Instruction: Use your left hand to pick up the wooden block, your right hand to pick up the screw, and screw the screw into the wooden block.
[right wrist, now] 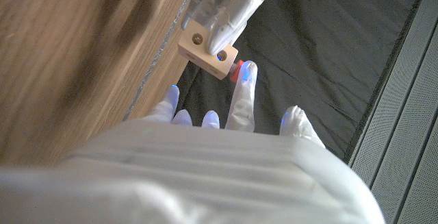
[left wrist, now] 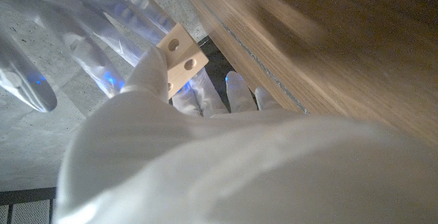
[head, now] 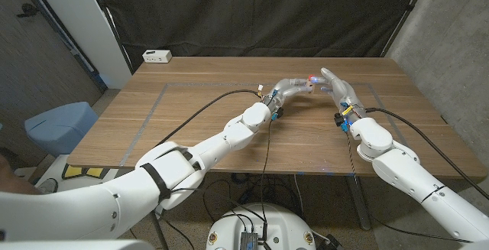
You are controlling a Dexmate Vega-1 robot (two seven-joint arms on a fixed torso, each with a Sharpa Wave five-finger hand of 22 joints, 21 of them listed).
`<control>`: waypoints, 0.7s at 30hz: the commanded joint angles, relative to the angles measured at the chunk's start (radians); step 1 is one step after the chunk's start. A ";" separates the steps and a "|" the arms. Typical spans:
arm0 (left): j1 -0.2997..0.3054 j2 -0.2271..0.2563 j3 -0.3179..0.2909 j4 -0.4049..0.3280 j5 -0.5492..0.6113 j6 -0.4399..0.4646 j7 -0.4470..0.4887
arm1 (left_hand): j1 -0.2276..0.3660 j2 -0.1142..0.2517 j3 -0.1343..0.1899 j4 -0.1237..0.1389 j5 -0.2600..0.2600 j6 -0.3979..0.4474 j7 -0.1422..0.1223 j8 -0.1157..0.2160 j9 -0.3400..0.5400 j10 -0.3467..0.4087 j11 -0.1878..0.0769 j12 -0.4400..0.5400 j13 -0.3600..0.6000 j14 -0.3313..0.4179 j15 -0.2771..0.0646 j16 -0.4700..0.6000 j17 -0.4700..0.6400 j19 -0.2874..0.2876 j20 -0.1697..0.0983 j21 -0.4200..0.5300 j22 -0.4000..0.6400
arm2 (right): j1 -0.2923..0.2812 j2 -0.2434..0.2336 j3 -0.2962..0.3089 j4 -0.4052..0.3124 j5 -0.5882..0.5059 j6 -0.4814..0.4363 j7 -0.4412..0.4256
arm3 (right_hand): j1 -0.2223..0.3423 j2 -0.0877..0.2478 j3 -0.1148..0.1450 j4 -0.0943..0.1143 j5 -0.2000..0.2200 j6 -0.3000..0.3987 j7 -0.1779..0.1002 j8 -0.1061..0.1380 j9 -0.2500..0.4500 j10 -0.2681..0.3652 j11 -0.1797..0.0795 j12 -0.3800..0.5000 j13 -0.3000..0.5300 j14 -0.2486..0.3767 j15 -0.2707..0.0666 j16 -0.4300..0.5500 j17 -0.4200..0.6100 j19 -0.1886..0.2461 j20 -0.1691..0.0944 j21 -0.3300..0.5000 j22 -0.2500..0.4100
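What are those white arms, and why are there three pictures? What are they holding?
Those are a robot's two arms, and each ends in a hand with fingers. One picture is taken from the robot's head, looking down at a wooden table. The other two come from small cameras on its wrists, so they look tilted and very close.

The left hand holds a small wooden block with round holes in it. The right hand reaches up to the block, and something small and red sits at its fingertip. That is likely the screw, though it is too hidden to be sure. A white box lies at the table's far corner.
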 commanded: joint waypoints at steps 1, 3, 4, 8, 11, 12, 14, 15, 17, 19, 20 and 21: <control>0.024 0.022 0.001 -0.056 0.007 0.015 0.011 | -0.001 0.011 0.032 0.025 0.003 0.031 0.005 0.005 0.003 0.012 0.000 0.008 0.005 0.008 -0.051 0.002 0.001 0.003 -0.003 0.004 0.004 | -0.034 -0.002 0.027 -0.032 -0.014 -0.014 -0.068 | 0.006 0.006 0.008 -0.003 0.002 0.009 0.004 -0.001 0.002 0.016 0.005 0.005 0.002 0.013 -0.001 0.005 0.001 0.019 0.007 0.007 0.003; 0.025 0.023 0.001 -0.059 0.008 0.015 0.014 | -0.001 0.012 0.032 0.026 0.003 0.030 0.006 0.005 0.003 0.012 0.000 0.008 0.005 0.008 -0.051 0.002 0.002 0.003 -0.003 0.004 0.004 | -0.037 0.000 0.030 -0.035 -0.017 -0.017 -0.077 | 0.005 0.006 0.009 -0.003 0.002 0.010 0.004 -0.002 0.002 0.022 0.005 0.005 0.002 0.017 0.000 0.006 0.001 0.026 0.011 0.008 0.003; 0.026 0.023 0.001 -0.060 0.009 0.015 0.015 | 0.000 0.012 0.032 0.025 0.003 0.030 0.006 0.005 0.003 0.011 0.000 0.008 0.005 0.008 -0.051 0.002 0.001 0.003 -0.003 0.004 0.004 | -0.038 0.000 0.031 -0.038 -0.020 -0.022 -0.083 | 0.005 0.006 0.009 -0.004 0.002 0.012 0.005 -0.002 0.002 0.024 0.006 0.006 0.002 0.020 0.000 0.006 0.000 0.029 0.013 0.009 0.003; 0.025 0.023 0.001 -0.061 0.010 0.014 0.015 | -0.001 0.011 0.032 0.025 0.003 0.031 0.005 0.005 0.003 0.012 0.000 0.008 0.005 0.009 -0.051 0.003 0.001 0.003 -0.004 0.004 0.004 | -0.037 0.002 0.034 -0.041 -0.025 -0.030 -0.092 | 0.006 0.004 0.011 -0.005 0.002 -0.001 0.001 -0.011 0.002 0.028 0.013 0.004 0.002 0.024 0.004 0.006 0.000 0.040 0.019 0.010 0.003; 0.024 0.021 0.001 -0.058 0.011 0.011 0.016 | -0.001 0.011 0.032 0.025 0.003 0.030 0.005 0.005 0.003 0.012 0.000 0.008 0.005 0.009 -0.051 0.002 0.001 0.003 -0.003 0.004 0.004 | -0.032 0.003 0.034 -0.036 -0.024 -0.033 -0.088 | 0.006 0.003 0.012 -0.007 0.002 -0.018 -0.004 -0.020 0.002 0.029 0.014 0.002 0.002 0.027 0.005 0.005 0.000 0.051 0.017 0.012 0.003; 0.024 0.021 0.001 -0.057 0.010 0.011 0.015 | -0.001 0.011 0.032 0.025 0.003 0.030 0.005 0.005 0.003 0.011 0.000 0.008 0.005 0.009 -0.051 0.002 0.001 0.003 -0.003 0.004 0.004 | -0.030 0.002 0.033 -0.035 -0.024 -0.035 -0.086 | 0.005 0.002 0.013 -0.007 0.002 -0.033 -0.007 -0.028 0.002 0.027 0.014 -0.001 0.003 0.029 0.006 0.005 0.000 0.052 0.009 0.010 0.002; 0.024 0.021 0.002 -0.058 0.012 0.012 0.017 | -0.001 0.011 0.033 0.025 0.003 0.031 0.004 0.005 0.003 0.011 0.000 0.008 0.005 0.009 -0.052 0.002 0.001 0.003 -0.003 0.004 0.004 | -0.026 0.001 0.032 -0.031 -0.020 -0.038 -0.078 | 0.004 0.001 0.013 -0.008 0.001 -0.052 -0.011 -0.037 0.002 0.022 0.012 -0.004 0.003 0.031 0.008 0.005 0.000 0.057 0.001 0.009 0.002; 0.024 0.021 0.001 -0.058 0.011 0.013 0.016 | -0.001 0.011 0.033 0.025 0.003 0.030 0.005 0.005 0.003 0.011 0.000 0.008 0.005 0.009 -0.051 0.002 0.001 0.003 -0.002 0.004 0.004 | -0.024 0.002 0.032 -0.028 -0.019 -0.037 -0.076 | 0.003 0.000 0.014 -0.008 0.001 -0.061 -0.011 -0.041 0.002 0.017 0.009 -0.007 0.003 0.032 0.009 0.004 0.000 0.063 -0.006 0.010 0.002; 0.024 0.021 0.001 -0.059 0.012 0.013 0.017 | -0.001 0.010 0.032 0.025 0.003 0.031 0.004 0.005 0.003 0.011 0.000 0.008 0.005 0.009 -0.052 0.002 0.001 0.003 -0.002 0.004 0.004 | -0.019 0.003 0.030 -0.022 -0.017 -0.037 -0.072 | 0.003 -0.001 0.014 -0.008 0.001 -0.073 -0.012 -0.047 0.002 0.010 0.002 -0.011 0.003 0.032 0.010 0.003 0.000 0.066 -0.011 0.009 0.002; 0.023 0.021 0.001 -0.059 0.012 0.013 0.017 | -0.002 0.012 0.032 0.026 0.003 0.029 0.005 0.005 0.003 0.011 0.000 0.008 0.005 0.008 -0.051 0.002 0.002 0.003 -0.003 0.004 0.004 | -0.017 0.004 0.029 -0.020 -0.016 -0.038 -0.070 | 0.001 -0.001 0.014 -0.008 0.001 -0.080 -0.016 -0.050 0.002 0.002 -0.003 -0.014 0.003 0.032 0.011 0.002 0.001 0.067 -0.011 0.008 0.002; 0.023 0.021 0.001 -0.059 0.012 0.012 0.017 | -0.001 0.012 0.032 0.025 0.003 0.030 0.004 0.005 0.003 0.010 0.000 0.008 0.005 0.008 -0.051 0.002 0.002 0.003 -0.003 0.004 0.004 | -0.014 0.003 0.028 -0.019 -0.016 -0.041 -0.068 | -0.001 -0.003 0.014 -0.008 0.000 -0.095 -0.013 -0.056 0.001 -0.004 -0.004 -0.016 0.003 0.029 0.017 0.000 0.001 0.064 -0.013 0.005 0.002; 0.022 0.021 0.001 -0.058 0.012 0.012 0.017 | -0.001 0.011 0.032 0.025 0.003 0.031 0.004 0.005 0.003 0.011 0.000 0.008 0.005 0.008 -0.052 0.002 0.001 0.003 -0.004 0.004 0.004 | -0.013 0.003 0.028 -0.017 -0.014 -0.040 -0.066 | -0.002 -0.004 0.013 -0.007 0.000 -0.099 -0.015 -0.057 0.001 -0.007 -0.004 -0.017 0.003 0.025 0.018 -0.002 0.001 0.061 -0.013 0.003 0.002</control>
